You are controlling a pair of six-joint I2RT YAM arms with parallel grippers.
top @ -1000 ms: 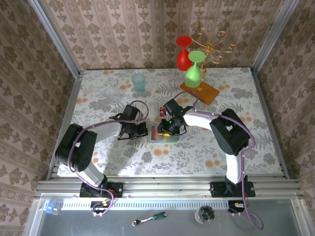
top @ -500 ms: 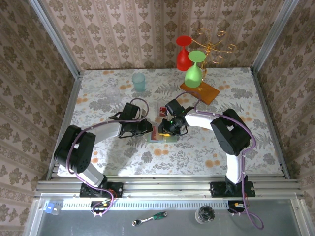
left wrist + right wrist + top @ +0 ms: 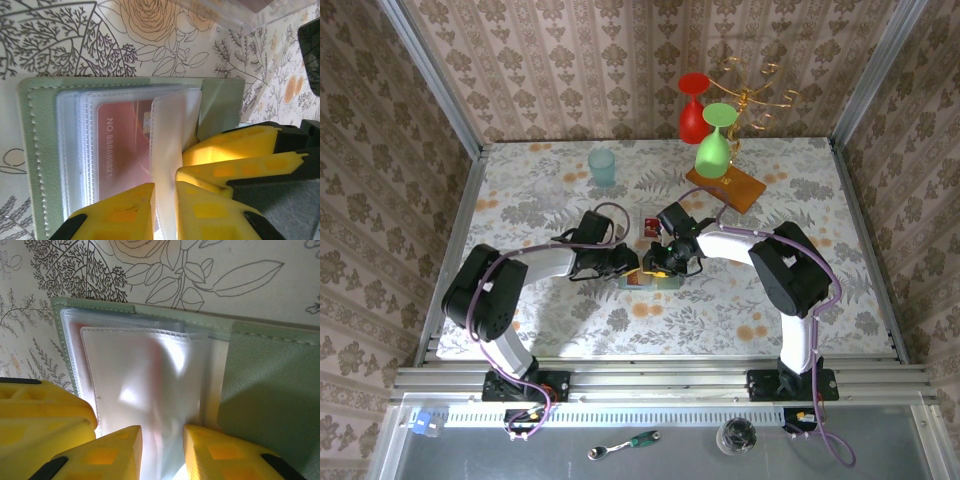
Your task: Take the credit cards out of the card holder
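Observation:
The card holder [image 3: 40,150] lies open on the floral table, grey-green with clear plastic sleeves fanned up. A red credit card [image 3: 125,145] printed "NO 88888821" sits inside one sleeve. The blue card is hidden. My left gripper [image 3: 165,187] is part open around one translucent sleeve leaf. From the opposite side, my right gripper [image 3: 162,432] closes on a sleeve bundle, and its yellow fingers [image 3: 235,150] touch the left ones. In the top view, the left gripper [image 3: 628,266] and right gripper [image 3: 657,262] meet over the card holder [image 3: 665,282].
A small red rectangle [image 3: 651,224] lies just behind the wallet. Farther back stand a teal cup [image 3: 603,166], an orange-brown wooden slab [image 3: 725,186], a green wine glass [image 3: 714,150], a red glass [image 3: 693,115] and a gold rack [image 3: 750,95].
My left gripper has moved slightly right over the card holder and now meets the right gripper there. The right gripper has hardly moved.

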